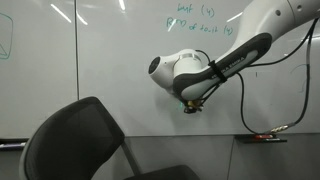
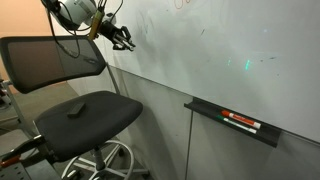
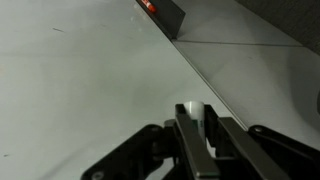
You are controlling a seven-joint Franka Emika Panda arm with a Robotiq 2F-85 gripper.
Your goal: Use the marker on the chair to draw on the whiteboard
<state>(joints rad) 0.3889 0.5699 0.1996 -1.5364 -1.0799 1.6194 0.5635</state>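
Robot hand [image 3: 198,120] clenched on a pale marker [image 3: 190,109], lower centre of the wrist view, close against the glossy white whiteboard [image 1: 100,70], green handwriting [image 1: 200,22] upper right in an exterior view, dark grey chair [image 1: 75,140] with curved backrest lower left

Office meeting room; wall-wide whiteboard [image 1: 100,70]; swivel chair [image 2: 45,65]; marker tray [image 2: 205,110].

glossy smooth whiteboard [image 1: 110,70]; matt dark chair [image 2: 85,118] seat
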